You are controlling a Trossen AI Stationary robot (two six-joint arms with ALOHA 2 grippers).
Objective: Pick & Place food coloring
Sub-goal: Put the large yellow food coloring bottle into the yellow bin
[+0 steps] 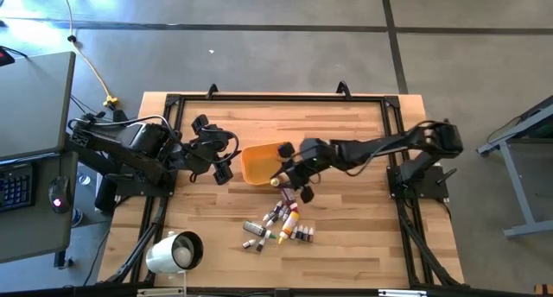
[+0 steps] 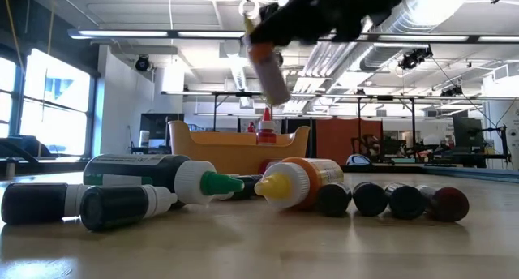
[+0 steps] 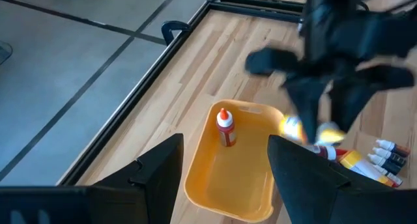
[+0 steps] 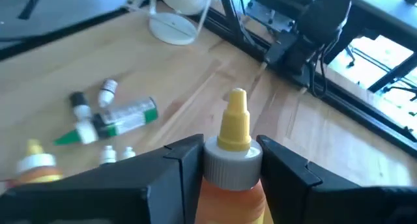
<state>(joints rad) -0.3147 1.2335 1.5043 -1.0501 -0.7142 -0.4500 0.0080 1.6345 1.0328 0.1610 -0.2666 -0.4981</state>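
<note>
The food coloring bottles (image 1: 281, 224) lie in a pile on the table in front of the orange tray (image 1: 257, 163); the low view shows them on their sides (image 2: 292, 186). One red bottle (image 3: 225, 127) stands upright inside the tray. My right gripper (image 1: 289, 172) hovers at the tray's right near corner, shut on an orange bottle with a yellow tip (image 4: 234, 129). My left gripper (image 3: 225, 178) is open at the tray's left side and touches nothing. My right gripper pinches the orange bottle between its two fingers at the white collar (image 4: 229, 168), just below the yellow tip. The bottle lies across the fingers, with its tip pointing up. It is lifted clear of the table and tilted (image 2: 269, 72).
A white cup-like object (image 1: 175, 252) lies near the table's near left corner. Black frame rails (image 1: 276, 98) run around the wooden table. A side desk with a keyboard and mouse (image 1: 57, 193) stands to the left. Bare wood lies right of the pile.
</note>
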